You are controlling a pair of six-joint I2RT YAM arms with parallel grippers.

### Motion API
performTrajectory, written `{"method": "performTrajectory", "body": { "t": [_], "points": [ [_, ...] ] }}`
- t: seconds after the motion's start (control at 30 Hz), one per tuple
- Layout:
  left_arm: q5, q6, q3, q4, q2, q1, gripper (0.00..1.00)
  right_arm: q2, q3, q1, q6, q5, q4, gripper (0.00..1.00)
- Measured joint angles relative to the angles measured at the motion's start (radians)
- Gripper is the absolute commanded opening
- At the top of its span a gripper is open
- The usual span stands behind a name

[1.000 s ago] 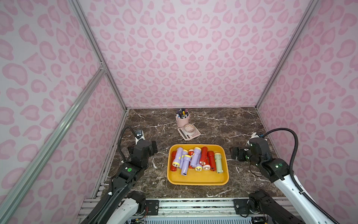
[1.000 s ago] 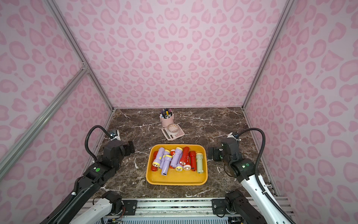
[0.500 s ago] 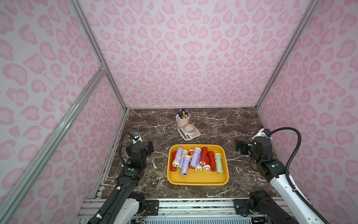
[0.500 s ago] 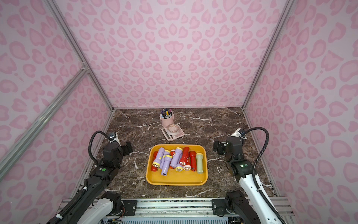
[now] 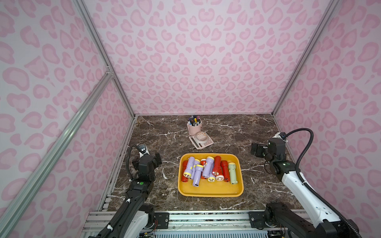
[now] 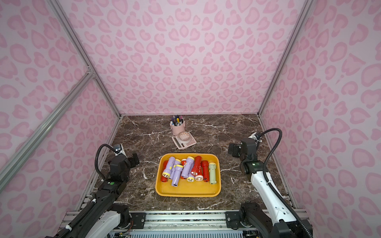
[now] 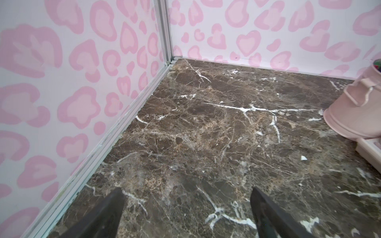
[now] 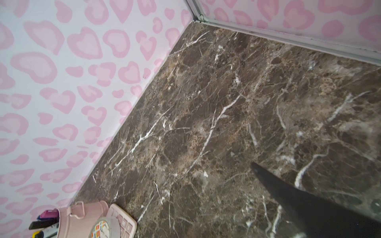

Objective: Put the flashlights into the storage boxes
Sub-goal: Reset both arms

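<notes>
The flashlights (image 5: 208, 171) are heaped in the yellow tray (image 5: 210, 194), between the left gripper (image 7: 186, 189) and the right gripper (image 5: 256, 149), both held wide, empty and well apart from it; parking is best done clear of its rim.

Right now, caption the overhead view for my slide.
Lilac, red and pale green plastic flashlights heaped in shallow yellow-orange tray; left gripper and right gripper, both open, flank it.

The tray (image 5: 210, 190) right of the left gripper (image 7: 186, 190) looks smooth glossy plastic, like its flashlights (image 5: 206, 170). The tabletop (image 7: 206, 123) beneath that gripper is polished veined marble
</notes>
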Motion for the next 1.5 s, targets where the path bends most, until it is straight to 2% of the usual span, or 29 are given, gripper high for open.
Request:
{"method": "performTrajectory", "body": {
  "t": [0.2, 0.43, 0.57, 0.67, 0.8, 0.9, 0.97, 1.13, 1.23, 1.5],
  "points": [
    [-0.003, -0.009, -0.014, 0.112, 0.131, 0.079, 0.96, 0.108, -0.022, -0.109, -0.024, -0.045, 0.116, 0.99],
    [0.001, 0.003, -0.006, 0.273, 0.325, 0.088, 0.96, 0.138, -0.142, -0.199, -0.07, -0.09, 0.321, 0.99],
    [0.009, 0.018, -0.02, 0.384, 0.368, 0.097, 0.96, 0.148, -0.185, -0.229, -0.074, -0.111, 0.432, 0.99],
    [0.022, 0.031, -0.019, 0.467, 0.416, 0.117, 0.96, 0.163, -0.241, -0.23, -0.076, -0.123, 0.539, 0.99],
    [0.076, 0.047, -0.001, 0.572, 0.51, 0.122, 1.0, 0.251, -0.306, -0.23, -0.072, -0.126, 0.675, 0.99],
    [0.121, 0.058, -0.001, 0.684, 0.608, 0.123, 0.98, 0.325, -0.32, -0.224, -0.059, -0.13, 0.782, 1.0],
    [0.143, 0.066, -0.006, 0.716, 0.636, 0.124, 1.0, 0.378, -0.318, -0.205, -0.058, -0.138, 0.858, 1.0],
    [0.181, 0.069, -0.013, 0.795, 0.653, 0.136, 0.97, 0.529, -0.328, -0.079, -0.137, -0.135, 1.033, 1.0],
    [0.193, 0.07, -0.013, 0.808, 0.655, 0.14, 0.96, 0.526, -0.316, -0.085, -0.148, -0.086, 1.038, 1.0],
    [0.2, 0.07, -0.014, 0.816, 0.655, 0.14, 0.97, 0.515, -0.317, -0.068, -0.171, -0.064, 1.075, 1.0]
  ]
}}
